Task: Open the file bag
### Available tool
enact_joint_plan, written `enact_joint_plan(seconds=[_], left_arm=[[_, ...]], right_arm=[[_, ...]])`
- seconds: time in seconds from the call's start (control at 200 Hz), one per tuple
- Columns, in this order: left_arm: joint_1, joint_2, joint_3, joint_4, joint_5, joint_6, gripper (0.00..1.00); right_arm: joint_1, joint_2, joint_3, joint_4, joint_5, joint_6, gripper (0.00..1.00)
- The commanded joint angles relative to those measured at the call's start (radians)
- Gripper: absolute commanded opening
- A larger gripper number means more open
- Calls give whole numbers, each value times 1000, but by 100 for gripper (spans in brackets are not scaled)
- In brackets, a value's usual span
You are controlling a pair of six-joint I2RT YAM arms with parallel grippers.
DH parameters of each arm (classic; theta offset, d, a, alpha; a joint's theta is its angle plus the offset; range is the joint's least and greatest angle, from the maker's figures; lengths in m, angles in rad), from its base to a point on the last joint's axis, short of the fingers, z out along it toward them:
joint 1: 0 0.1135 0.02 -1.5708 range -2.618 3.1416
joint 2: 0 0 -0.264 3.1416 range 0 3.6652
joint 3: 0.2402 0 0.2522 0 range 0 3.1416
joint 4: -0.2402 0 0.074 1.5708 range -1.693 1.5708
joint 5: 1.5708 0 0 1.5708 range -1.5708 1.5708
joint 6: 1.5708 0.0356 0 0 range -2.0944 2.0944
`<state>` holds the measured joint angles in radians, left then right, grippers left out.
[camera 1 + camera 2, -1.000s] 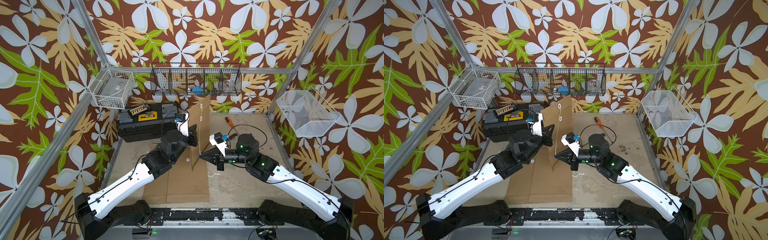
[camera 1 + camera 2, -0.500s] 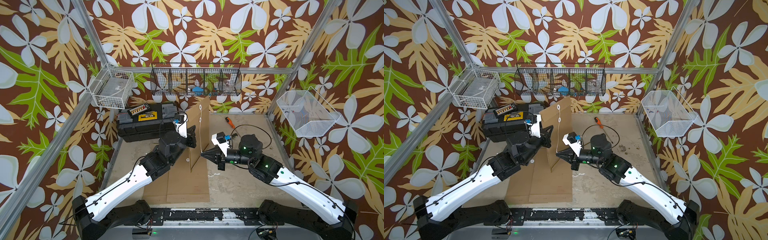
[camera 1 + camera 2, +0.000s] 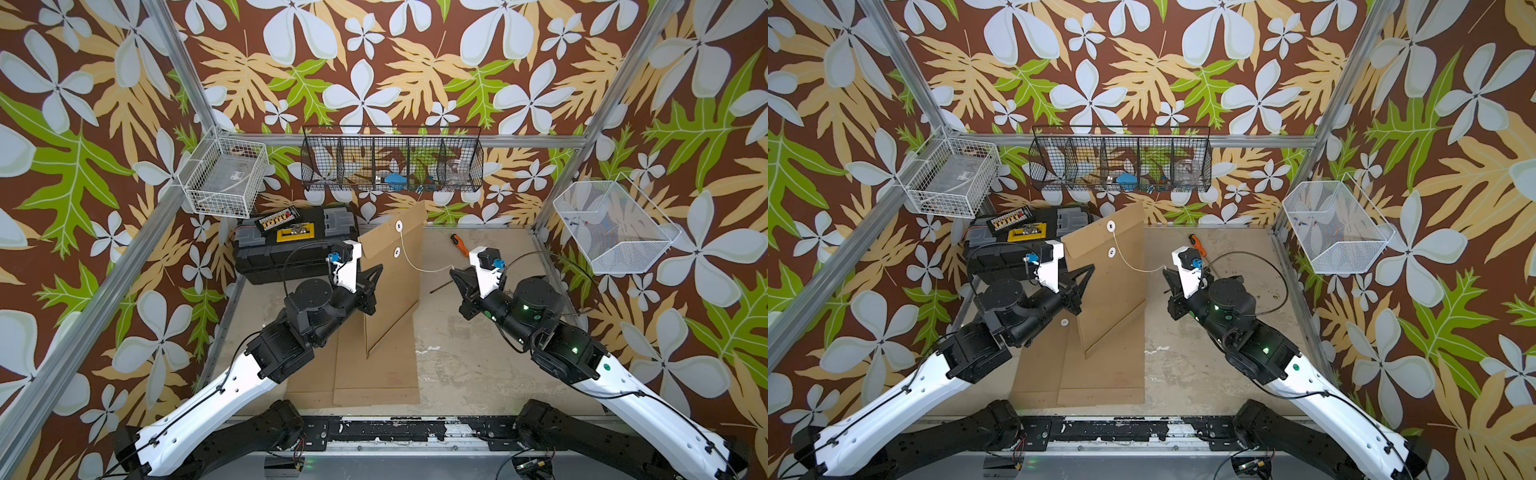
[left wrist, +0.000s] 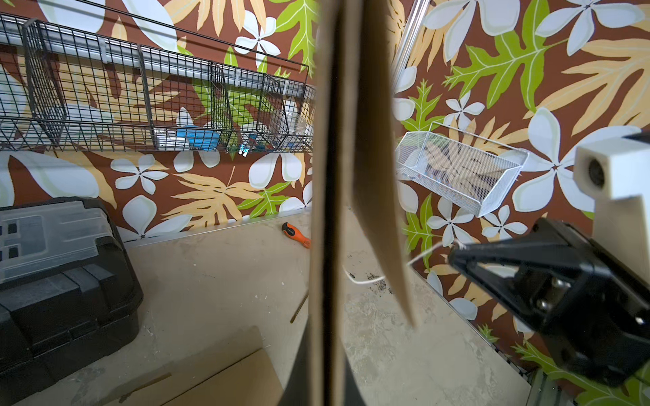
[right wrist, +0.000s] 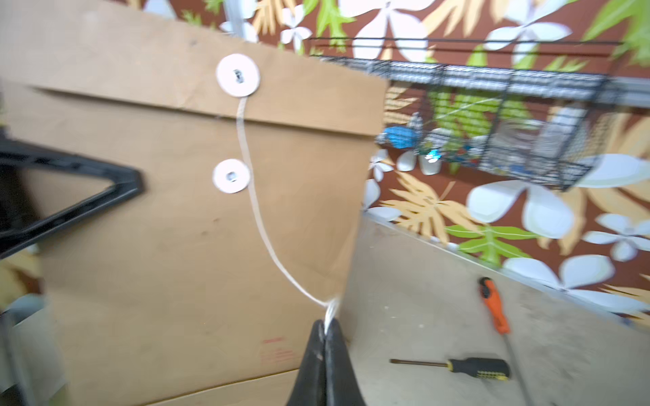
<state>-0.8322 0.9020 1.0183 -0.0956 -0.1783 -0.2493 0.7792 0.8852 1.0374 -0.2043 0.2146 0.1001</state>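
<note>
My right tool [image 5: 325,337] has its jaws pressed together on the free end of the white string [image 5: 260,225], and nothing else is in them. From that pinch the string climbs in a slack curve across the brown face of the file bag [image 3: 395,299]. It passes just beside the lower white disc [image 5: 231,175] and ends at the upper disc [image 5: 238,75] on the flap [image 5: 299,102]. I see no turns of string left round the lower disc, so I judge the tie undone. The flap itself lies folded down over the bag's mouth.

The bag stands on edge between my two arms. Its long axis rises away from the rig base, with the flap end uppermost and nearest the back wall. The face with the discs is turned toward my right tool, so that arm is the better placed to get at the flap.

My left tool [image 4: 325,369] is clamped shut on the bag's near edge, well below the flap, and holds it upright. I cannot tell whether the bag's lower corner touches the other file bags [image 3: 374,374] lying flat on the worktop [image 3: 457,353].
</note>
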Motion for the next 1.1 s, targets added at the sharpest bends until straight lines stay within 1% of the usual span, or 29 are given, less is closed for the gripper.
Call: enact_joint_plan(seconds=[0.0,0.06,0.105,0.21,0.31,0.476,0.666,1.096], left_arm=[[-1,-21,-4,-20,52,28,0],[-1,-36,-10,-30,64,36,0],[-1,-46,-15,-35,61,37,0],[0,-58,-20,-59,51,46,0],[0,-60,-19,-79,52,51,0],[0,-66,-24,-96,63,62,0],[-1,-73,-26,-117,92,76,0],[-1,-76,-20,-133,192,108,0]], right_arm=[[-4,4,33,-39,274,-37,0],[-18,21,60,-63,326,-44,0],[-45,40,82,-83,331,-44,0],[-129,75,130,-118,261,-22,0],[-175,90,155,-105,194,-13,0],[-209,119,196,-95,165,-18,0],[-264,158,238,-125,121,-17,0],[-406,192,259,-176,0,-22,0]])
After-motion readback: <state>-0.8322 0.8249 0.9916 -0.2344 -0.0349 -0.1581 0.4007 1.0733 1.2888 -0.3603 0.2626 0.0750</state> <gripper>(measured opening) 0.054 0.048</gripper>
